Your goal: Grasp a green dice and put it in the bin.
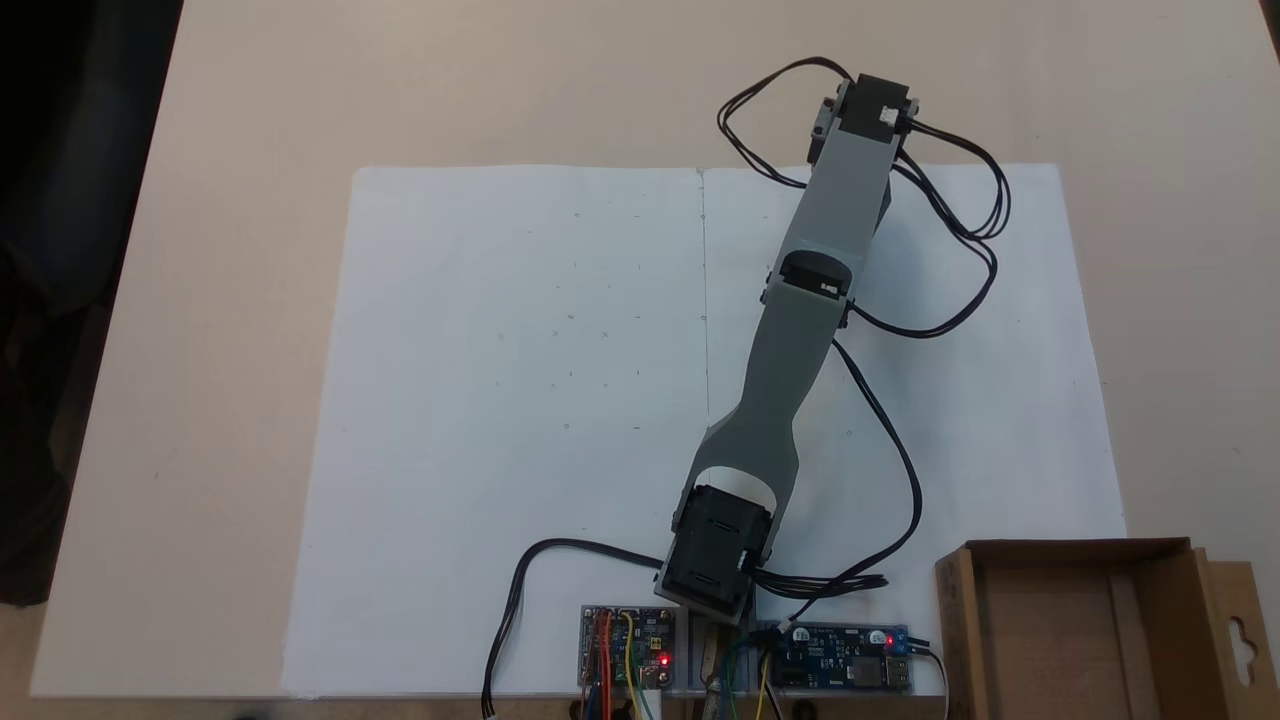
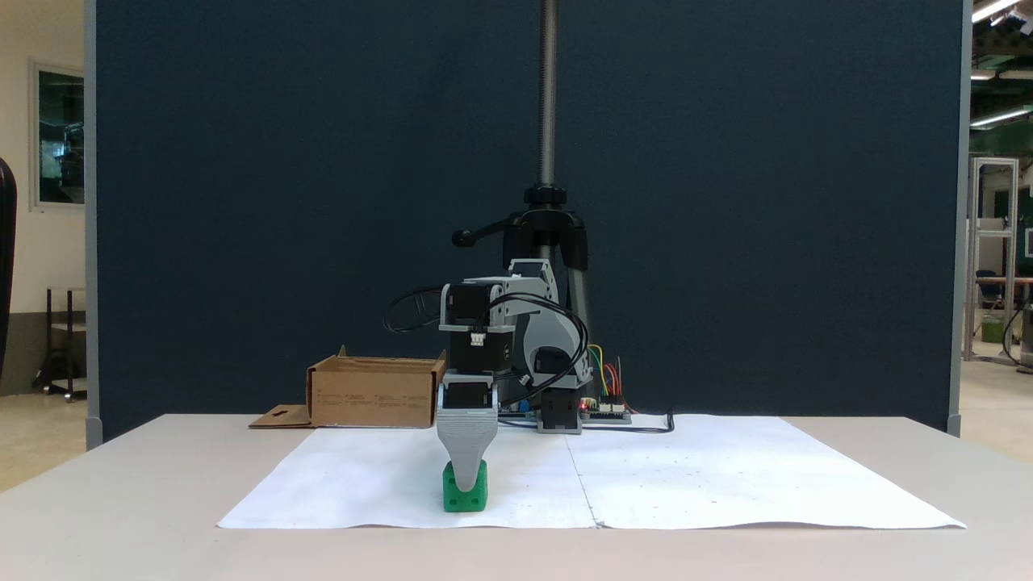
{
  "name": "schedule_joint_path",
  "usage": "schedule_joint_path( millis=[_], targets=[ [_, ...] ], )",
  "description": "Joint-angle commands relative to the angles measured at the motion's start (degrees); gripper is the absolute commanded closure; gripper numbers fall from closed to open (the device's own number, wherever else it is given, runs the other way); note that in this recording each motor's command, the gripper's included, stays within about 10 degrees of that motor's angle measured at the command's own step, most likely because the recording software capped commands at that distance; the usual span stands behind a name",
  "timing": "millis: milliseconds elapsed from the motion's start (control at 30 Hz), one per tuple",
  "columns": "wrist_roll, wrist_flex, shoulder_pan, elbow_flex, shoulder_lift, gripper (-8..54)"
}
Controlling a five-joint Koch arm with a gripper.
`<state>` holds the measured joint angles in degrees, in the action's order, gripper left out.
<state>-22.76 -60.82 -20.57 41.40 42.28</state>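
In a fixed view the claw [image 2: 466, 482] points straight down at the front of the white paper [image 2: 694, 476], its one visible grey tip in front of the dice [image 2: 475, 494]. The dice sits on the paper right at that tip. The jaws line up one behind the other, so I cannot tell whether they pinch the dice. The bin [image 2: 373, 393] stands well behind the claw and to its left on the surface [image 2: 121, 484].

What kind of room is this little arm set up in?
Probably a lab or workshop. A dark partition screen stands behind the table, bare circuit boards sit by the arm, and metal frames stand under strip lights beyond.
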Motion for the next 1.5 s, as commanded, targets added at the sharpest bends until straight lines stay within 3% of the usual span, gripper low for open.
schedule_joint_path(
  millis=[0, 1000, 1133, 1267, 1467],
  targets=[
    [-6.2, 1.1, -0.6, -2.3, 0.8, 4.0],
    [-8.5, 6.0, -1.7, -2.3, -1.4, 4.3],
    [-9.1, 6.0, -1.8, -2.3, -1.4, 11.5],
    [-9.1, 5.6, -1.8, -2.3, -1.7, 12.5],
    [-9.1, 5.7, -1.8, -2.3, -1.8, 23.3]
  ],
)
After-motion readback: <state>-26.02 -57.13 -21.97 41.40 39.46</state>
